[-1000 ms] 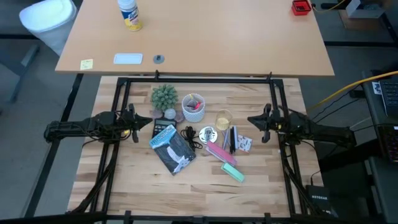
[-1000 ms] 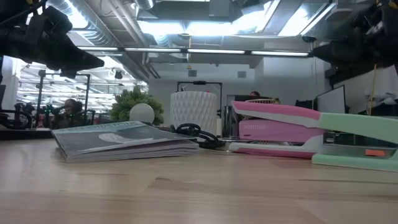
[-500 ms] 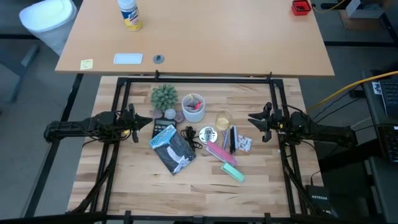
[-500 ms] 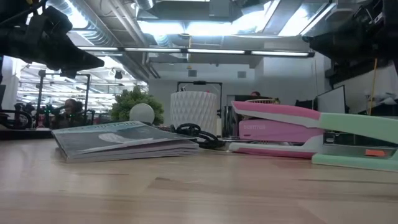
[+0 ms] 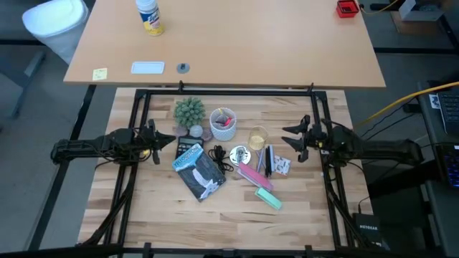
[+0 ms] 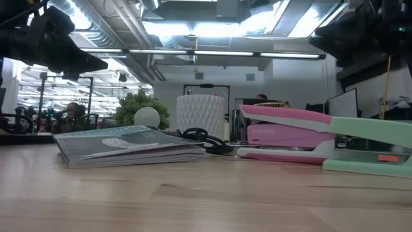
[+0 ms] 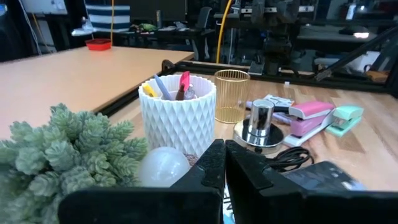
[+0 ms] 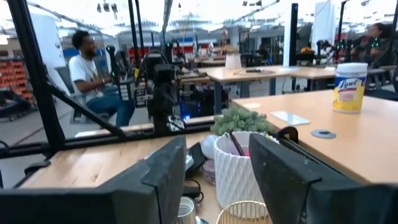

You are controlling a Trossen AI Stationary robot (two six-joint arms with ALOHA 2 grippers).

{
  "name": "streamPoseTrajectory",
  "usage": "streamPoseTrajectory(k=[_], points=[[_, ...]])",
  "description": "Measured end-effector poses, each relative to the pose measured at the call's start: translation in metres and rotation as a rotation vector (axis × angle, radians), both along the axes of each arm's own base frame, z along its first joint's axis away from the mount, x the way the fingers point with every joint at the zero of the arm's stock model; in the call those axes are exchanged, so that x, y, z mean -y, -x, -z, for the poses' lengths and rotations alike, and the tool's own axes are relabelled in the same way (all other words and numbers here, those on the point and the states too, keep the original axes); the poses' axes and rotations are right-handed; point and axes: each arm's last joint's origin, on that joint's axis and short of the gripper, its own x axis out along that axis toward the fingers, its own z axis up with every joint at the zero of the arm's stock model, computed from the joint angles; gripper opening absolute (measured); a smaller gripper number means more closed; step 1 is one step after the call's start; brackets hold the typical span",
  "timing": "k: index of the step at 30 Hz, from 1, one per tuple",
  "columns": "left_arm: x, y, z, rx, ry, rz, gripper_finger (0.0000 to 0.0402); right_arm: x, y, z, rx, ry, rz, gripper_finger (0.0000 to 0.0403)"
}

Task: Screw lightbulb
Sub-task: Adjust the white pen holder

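"Lysol" stood on the wipes canister [image 8: 349, 86] on the far desk [image 8: 348, 134]; "NETGEAR" marked the black box [image 5: 366, 229] on the floor.

Bright overhead light, blurred foreground

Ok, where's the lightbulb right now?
In the high view the lightbulb lies on the table left of centre, tucked between the small green plant and the white cup; neither hand touches it.

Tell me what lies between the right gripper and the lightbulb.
In the high view, the amber wire cup and the white cup of pens stand between the open right gripper and the lightbulb, which sits beside the small plant.
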Motion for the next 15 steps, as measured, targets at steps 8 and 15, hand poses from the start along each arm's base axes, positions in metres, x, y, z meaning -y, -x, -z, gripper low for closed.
streamPoseTrajectory(k=[8, 15], points=[[0.000, 0.000, 0.000, -0.004, -0.014, 0.002, 0.0004, 0.003, -0.026, -0.021, -0.106, 0.016, 0.033, 0.0182], [0.000, 0.000, 0.000, 0.032, 0.098, -0.013, 0.0004, 0.007, -0.065, -0.037, -0.277, 0.107, 0.085, 0.0182]])
